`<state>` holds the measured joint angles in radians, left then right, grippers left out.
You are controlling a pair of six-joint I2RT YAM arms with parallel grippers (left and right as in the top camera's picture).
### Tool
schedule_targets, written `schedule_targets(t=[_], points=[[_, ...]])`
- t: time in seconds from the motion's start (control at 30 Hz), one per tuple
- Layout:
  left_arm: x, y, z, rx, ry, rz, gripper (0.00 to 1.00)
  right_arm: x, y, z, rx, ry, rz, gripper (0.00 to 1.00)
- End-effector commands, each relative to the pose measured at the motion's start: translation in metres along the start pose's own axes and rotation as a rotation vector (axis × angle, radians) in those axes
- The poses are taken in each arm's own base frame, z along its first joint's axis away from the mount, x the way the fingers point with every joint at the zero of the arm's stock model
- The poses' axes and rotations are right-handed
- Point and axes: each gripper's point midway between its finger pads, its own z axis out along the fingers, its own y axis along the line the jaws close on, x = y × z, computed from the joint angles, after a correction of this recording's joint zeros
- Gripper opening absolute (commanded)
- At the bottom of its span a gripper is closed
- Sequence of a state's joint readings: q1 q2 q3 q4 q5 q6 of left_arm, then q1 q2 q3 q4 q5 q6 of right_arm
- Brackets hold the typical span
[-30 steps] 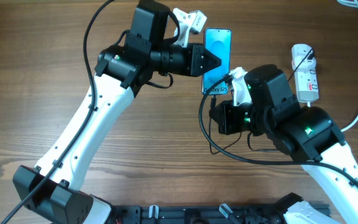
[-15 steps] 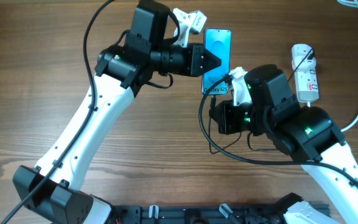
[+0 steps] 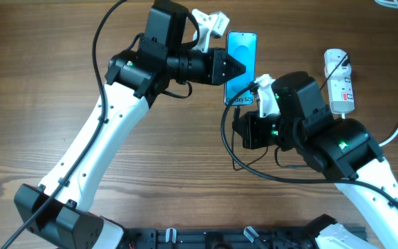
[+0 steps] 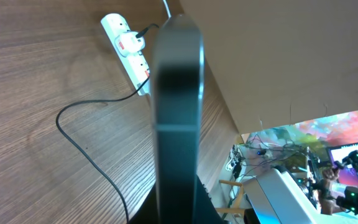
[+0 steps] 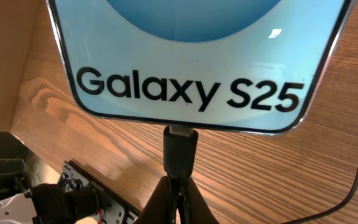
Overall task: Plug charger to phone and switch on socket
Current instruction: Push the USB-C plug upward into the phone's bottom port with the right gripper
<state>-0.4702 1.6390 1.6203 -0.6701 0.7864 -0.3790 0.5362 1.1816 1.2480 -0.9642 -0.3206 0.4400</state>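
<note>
Brown wood-grain table (image 3: pixel 40 104); white socket (image 3: pixel 340 83) flat near right edge, cord trailing off; thin black charger (image 3: pixel 223 131) cable looped on surface.

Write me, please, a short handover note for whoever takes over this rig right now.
Left hand: shut on the phone, screen up.
Right hand: shut on the charger tip, which meets the phone's bottom edge; whether it is fully seated cannot be told.
The socket lies on the table, a plug in it, no hand near.
Left to do: confirm seating, switch on socket.
</note>
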Motion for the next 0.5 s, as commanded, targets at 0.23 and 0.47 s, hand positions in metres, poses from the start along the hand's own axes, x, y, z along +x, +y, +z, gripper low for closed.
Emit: schedule_targets(t=[0.23, 0.47], points=[[-0.0005, -0.0116, -0.0049, 0.044, 0.005, 0.014, 0.04, -0.0087, 0.0049, -0.0018, -0.009, -0.031, -0.013, 0.04], [0.0009, -0.0144, -0.0051, 0.060, 0.013, 0.021, 0.04, -0.0109, 0.0056, -0.0019, -0.013, -0.039, -0.001, 0.04]])
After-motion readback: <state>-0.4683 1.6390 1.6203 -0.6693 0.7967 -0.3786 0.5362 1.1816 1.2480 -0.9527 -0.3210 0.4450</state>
